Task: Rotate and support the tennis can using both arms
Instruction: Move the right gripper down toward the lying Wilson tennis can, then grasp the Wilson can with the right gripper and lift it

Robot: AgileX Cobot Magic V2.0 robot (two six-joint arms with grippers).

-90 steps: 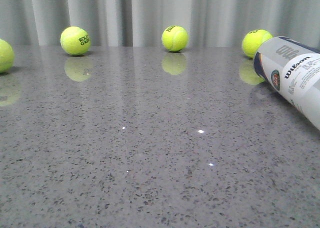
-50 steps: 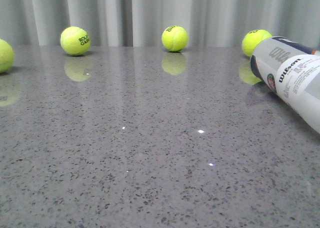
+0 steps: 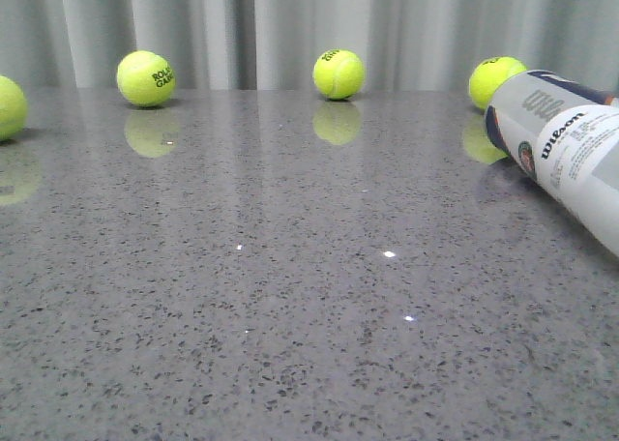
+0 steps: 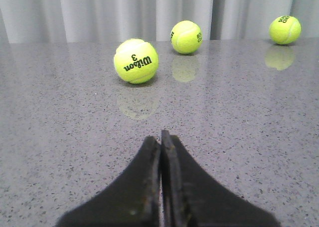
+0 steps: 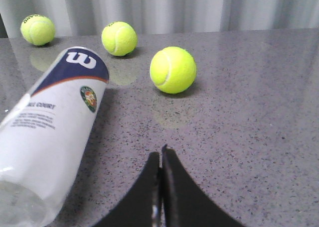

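Front view: tennis can (image 3: 571,156) lies at right edge, long axis running toward lower right; no arms visible.
Left wrist: left gripper (image 4: 160,140) pressed together, can absent.
Right wrist: right gripper (image 5: 160,157) together, empty; can at left, nearer this arm.

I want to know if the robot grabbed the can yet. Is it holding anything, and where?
Nothing is held. The left gripper and right gripper are both shut on nothing, and the tennis can lies on the table untouched.
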